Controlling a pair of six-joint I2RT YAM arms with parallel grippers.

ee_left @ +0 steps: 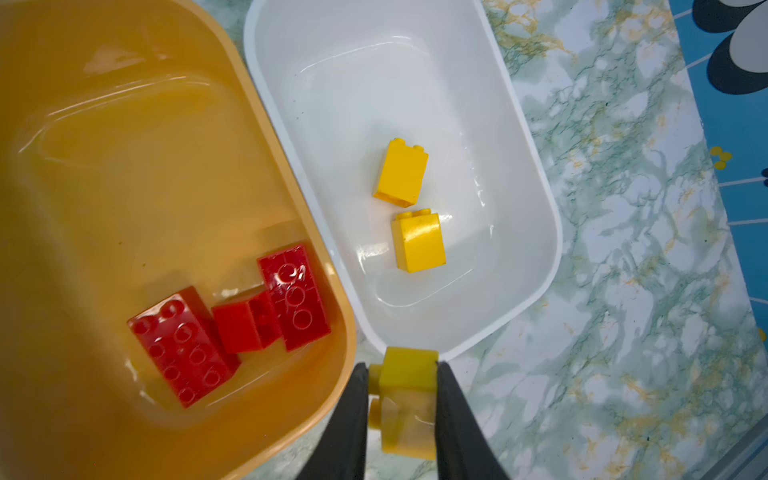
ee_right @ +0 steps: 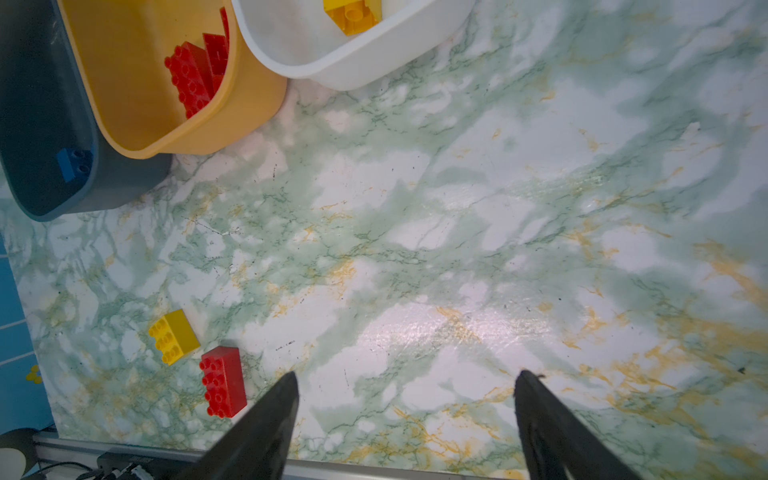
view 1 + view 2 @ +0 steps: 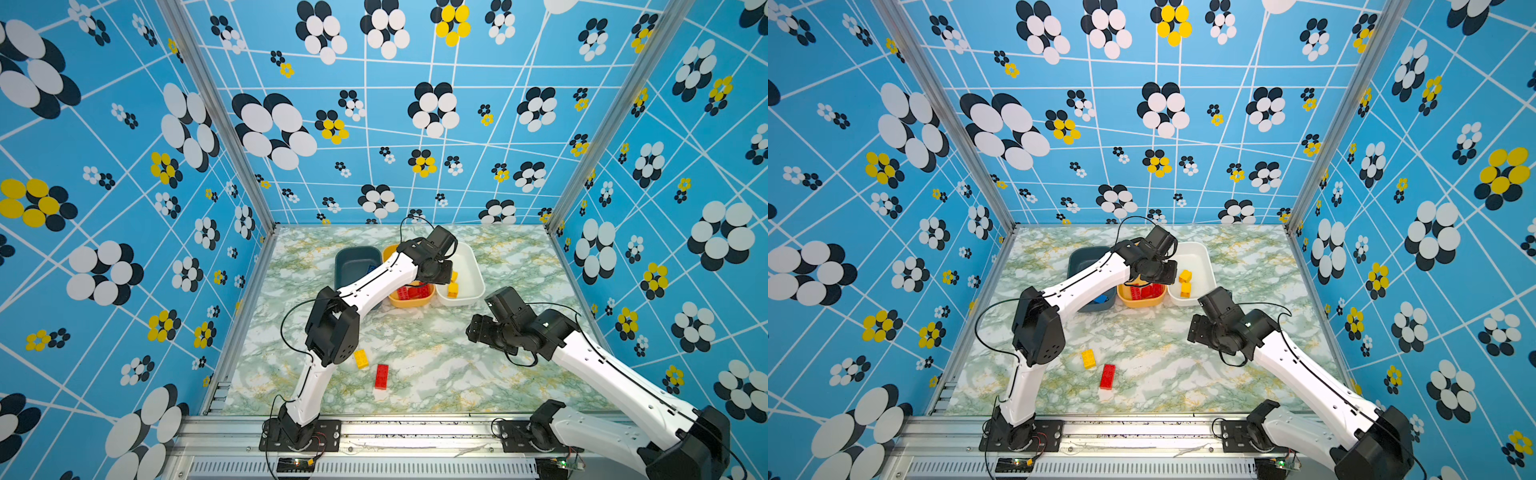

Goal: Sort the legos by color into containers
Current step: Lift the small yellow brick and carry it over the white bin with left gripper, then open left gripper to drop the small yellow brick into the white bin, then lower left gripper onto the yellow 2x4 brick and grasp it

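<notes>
Your left pincer is closed narrow on the held yellow brick, one finger on each side face (studs poke out sideways). The brick hangs over the rim of the white tub, at the corner next to the orange tub.

Your right pincer is spread wide, with nothing between the fingers and nothing touched. It sits above bare desk, about 3 o'clock from desk centre.

The tubs stand in a row at 12 o'clock: teal tub, then orange, then white, rims packed side by side.
- White holds two yellow bricks, just beside each other.
- Orange holds three red bricks, bunched together at one end.
- Teal shows one blue brick against its wall.

Loose on the desk at 7 o'clock, near the front edge, are the yellow oblong brick and the red oblong brick. Both are studs up and close together but not touching. The left arm's elbow overhangs just at 10 o'clock of the yellow one.

Open marble runs from those two across to 5 and 3 o'clock. Patterned walls close the 9, 12 and 3 o'clock edges.
</notes>
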